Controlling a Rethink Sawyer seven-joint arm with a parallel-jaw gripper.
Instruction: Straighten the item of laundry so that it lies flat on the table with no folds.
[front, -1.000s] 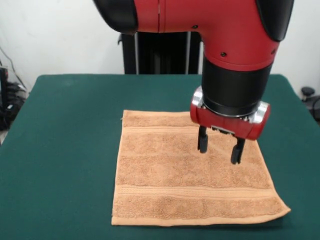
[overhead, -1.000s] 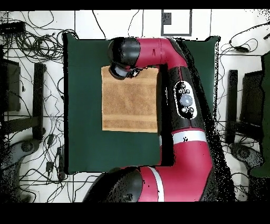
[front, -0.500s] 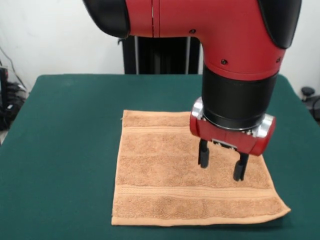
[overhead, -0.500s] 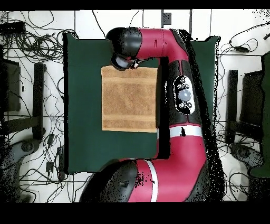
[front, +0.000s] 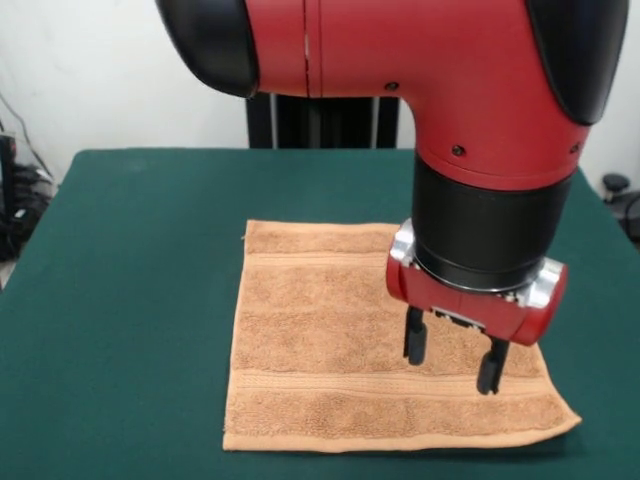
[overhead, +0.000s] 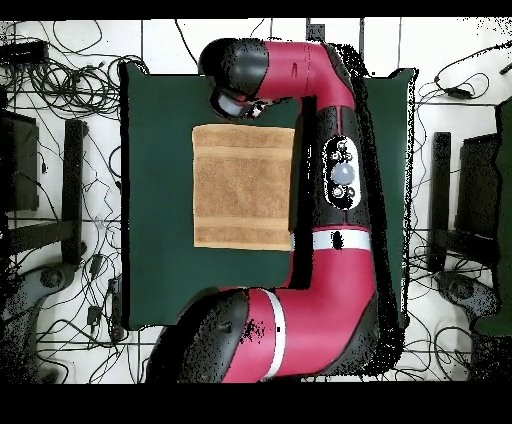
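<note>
The item of laundry, an orange-tan towel (front: 320, 340) with woven bands near its far and near ends, lies spread on the green table (front: 130, 260). Its near right corner pokes out a little to the right. My gripper (front: 452, 365) hangs open well above the table, just beyond the towel's near edge, with nothing between the fingers. In the overhead view the towel (overhead: 243, 185) shows as a neat rectangle, and the arm's wrist (overhead: 237, 100) sits beyond its top edge, hiding the fingers. The arm covers the towel's right edge there.
Green tabletop (overhead: 160, 150) stretches wide on every side of the towel. Tangled cables (overhead: 60, 90) and dark equipment lie on the floor around the table. A black stand (front: 320, 120) rises behind the table's far edge.
The gripper has travelled from above the towel's near edge to just beyond it, staying open. The towel has not shifted.
</note>
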